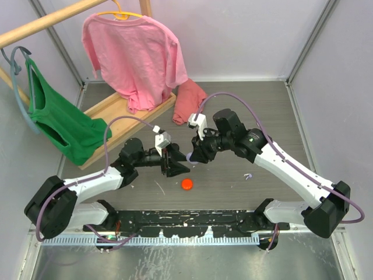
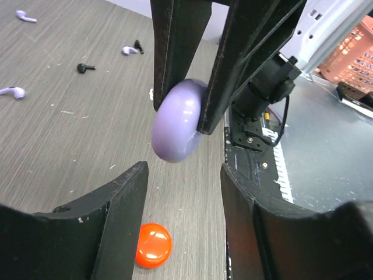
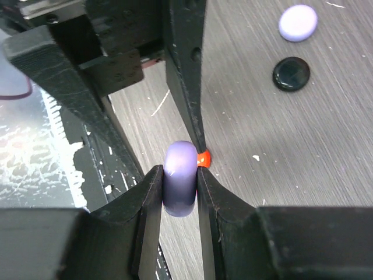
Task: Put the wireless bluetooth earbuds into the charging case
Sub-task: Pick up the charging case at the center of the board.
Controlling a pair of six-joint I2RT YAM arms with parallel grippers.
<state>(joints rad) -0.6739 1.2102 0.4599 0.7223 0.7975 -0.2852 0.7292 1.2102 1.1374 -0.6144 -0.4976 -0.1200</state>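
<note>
While my right tool (image 3: pixel 179 174) is pinching the lavender case (image 3: pixel 179 189), my left tool (image 2: pixel 183 175) is hovering — spread. An orange puck (image 2: pixel 154 245) is lying below.

Clamping a lavender round plastic puck (image 3: pixel 179 184) edge-on between right gripper (image 3: pixel 179 172) fingers (image 3: pixel 145 201), lower centre. Hiding most of an orange-red plastic disc (image 3: pixel 203 158) behind. Showing a second lavender puck (image 3: pixel 298 23) and black round puck (image 3: pixel 291 73) lying upper right on grey wood-grain table (image 3: pixel 326 157).

Above mid desk (image 1: pixel 250 111), your right gripper (image 1: pixel 195 157) has the held puck (image 3: pixel 179 181), left gripper (image 1: pixel 175 167) just left; the loose puck (image 1: pixel 187 184) lies nearer the bases (on the desk); an earbud (image 1: pixel 249 175) lies rightward.
</note>
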